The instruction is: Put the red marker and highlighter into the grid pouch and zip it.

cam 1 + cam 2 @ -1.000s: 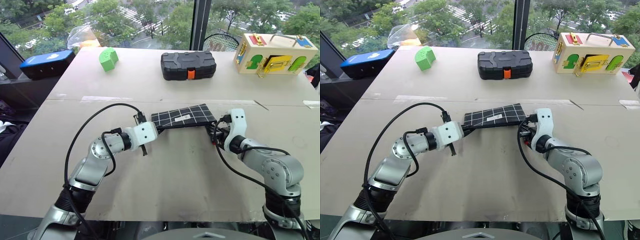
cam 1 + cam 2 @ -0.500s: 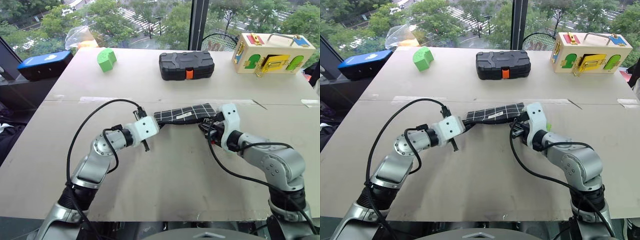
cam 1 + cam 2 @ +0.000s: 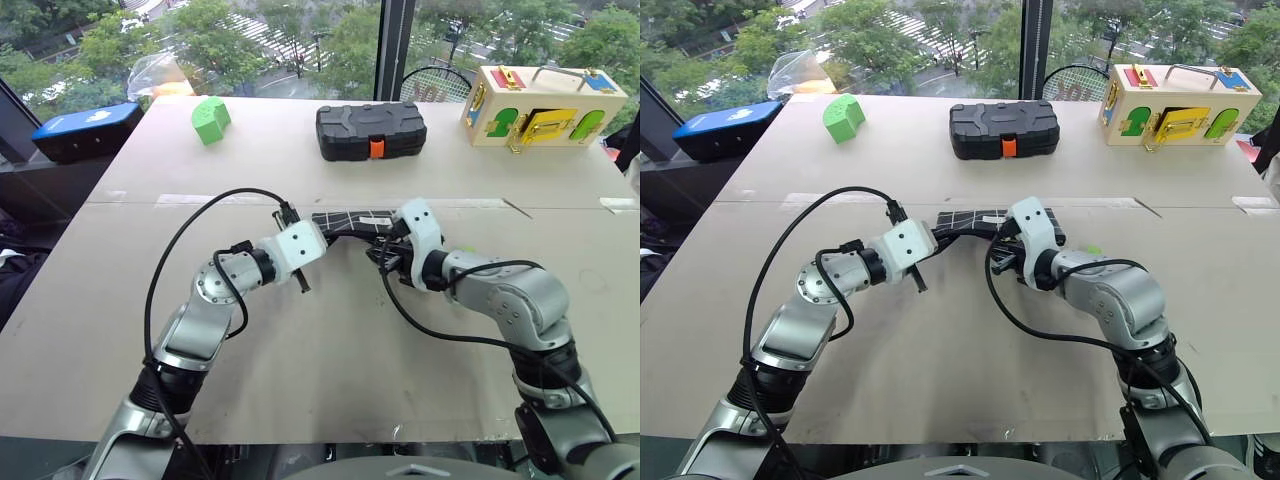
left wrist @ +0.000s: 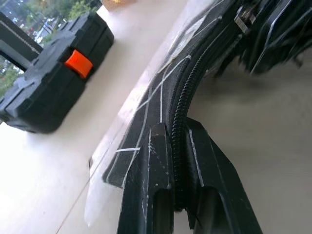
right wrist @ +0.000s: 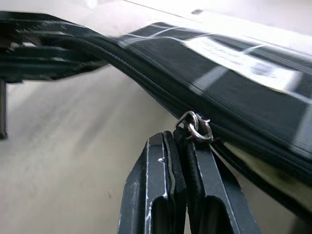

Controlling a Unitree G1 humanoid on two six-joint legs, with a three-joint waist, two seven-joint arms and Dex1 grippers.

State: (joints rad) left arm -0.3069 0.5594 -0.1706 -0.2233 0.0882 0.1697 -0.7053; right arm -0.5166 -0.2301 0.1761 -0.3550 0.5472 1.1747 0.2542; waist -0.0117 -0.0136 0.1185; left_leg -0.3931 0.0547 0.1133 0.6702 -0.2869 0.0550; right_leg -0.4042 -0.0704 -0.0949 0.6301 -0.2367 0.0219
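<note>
You're on the zipping step: the pouch (image 3: pixel 352 219) hangs just above the table (image 3: pixel 330 360), left pincer (image 4: pixel 176 161) clenched on its end, right pincer (image 5: pixel 181 146) clenched on the pull (image 5: pixel 196 127). Next, draw the pull along the teeth, keeping the fabric taut.

Robot test lab, cardboard-covered table (image 3: pixel 330 370), latch-board toy box (image 3: pixel 543 105), big windows (image 3: pixel 300 40)

The grid pouch (image 4: pixel 161 92) is showing matt woven black cloth with a ribbed zipper, and a small shiny metal ring (image 5: pixel 197 127) is glinting at its pull. The table (image 3: pixel 330 370) is looking like smooth, matt beige board. The black case (image 3: pixel 371 130) is showing moulded, slightly glossy plastic with an orange latch.
</note>
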